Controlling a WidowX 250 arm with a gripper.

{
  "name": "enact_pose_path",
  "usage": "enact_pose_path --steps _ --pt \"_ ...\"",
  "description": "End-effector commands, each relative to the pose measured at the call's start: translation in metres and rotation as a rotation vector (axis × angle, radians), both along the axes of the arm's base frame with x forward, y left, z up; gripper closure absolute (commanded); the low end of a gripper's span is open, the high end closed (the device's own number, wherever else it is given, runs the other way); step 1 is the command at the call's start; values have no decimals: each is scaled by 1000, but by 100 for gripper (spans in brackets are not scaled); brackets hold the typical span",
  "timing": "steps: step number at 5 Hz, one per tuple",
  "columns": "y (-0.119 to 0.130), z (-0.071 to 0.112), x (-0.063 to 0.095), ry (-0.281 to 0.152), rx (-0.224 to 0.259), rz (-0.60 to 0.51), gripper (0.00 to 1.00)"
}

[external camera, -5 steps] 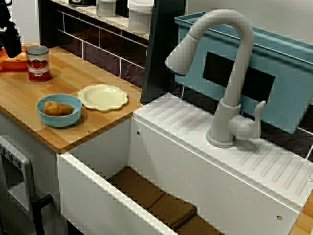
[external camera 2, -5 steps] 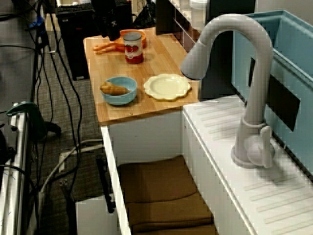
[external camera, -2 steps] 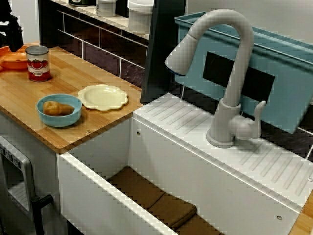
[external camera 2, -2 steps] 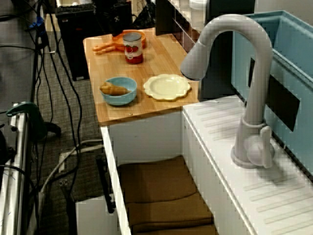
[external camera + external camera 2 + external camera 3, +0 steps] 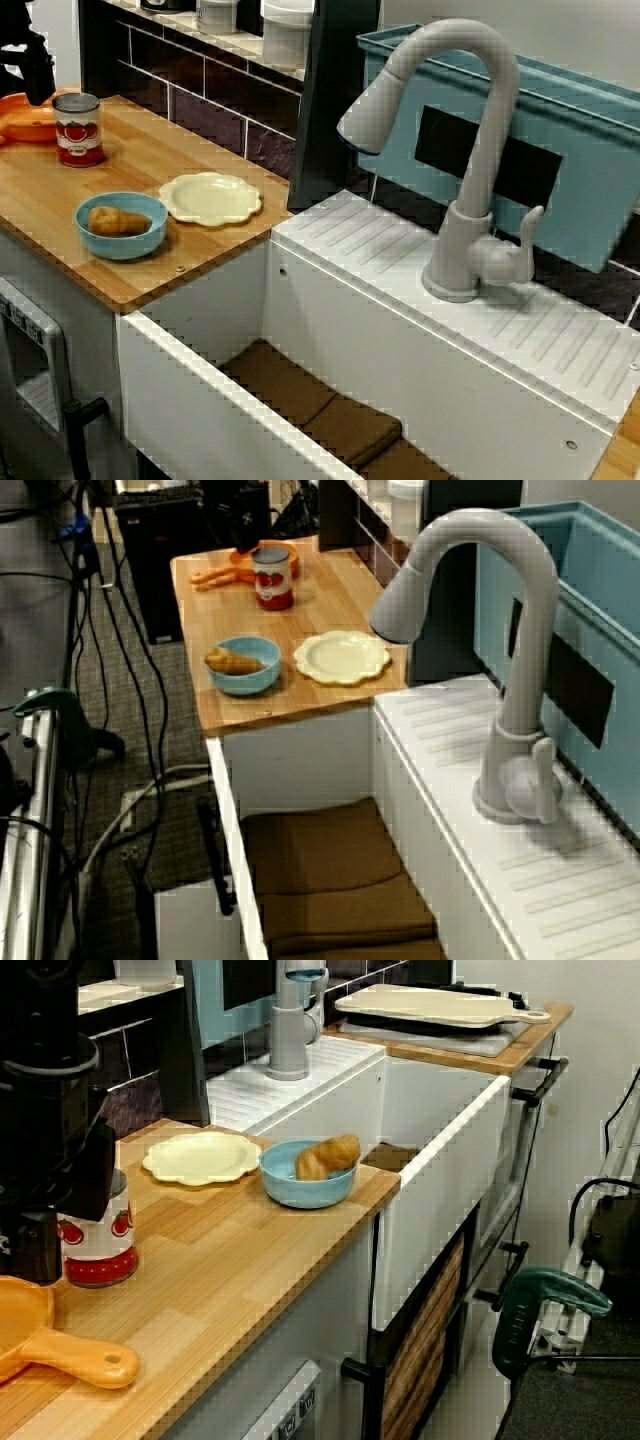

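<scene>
Claw (image 5: 30, 1260) is hanging low over the orange pan (image 5: 25, 1325), just beside the tomato can (image 5: 105, 1245) on the bench (image 5: 250, 1250); its jaws are apart. We are judging this a hover-and-line-up stage, and any lowering is calling for clearance from the can.
</scene>
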State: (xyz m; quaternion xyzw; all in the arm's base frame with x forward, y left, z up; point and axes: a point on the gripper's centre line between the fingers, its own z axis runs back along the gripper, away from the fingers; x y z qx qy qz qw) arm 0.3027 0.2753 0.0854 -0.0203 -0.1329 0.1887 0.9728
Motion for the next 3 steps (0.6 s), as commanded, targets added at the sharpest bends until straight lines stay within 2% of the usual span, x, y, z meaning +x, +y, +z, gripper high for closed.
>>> enact_pose_path --steps 1,3 --pt "0 12 0 -11 47 -22 0" --pt "-28 9 2 10 10 -78 0"
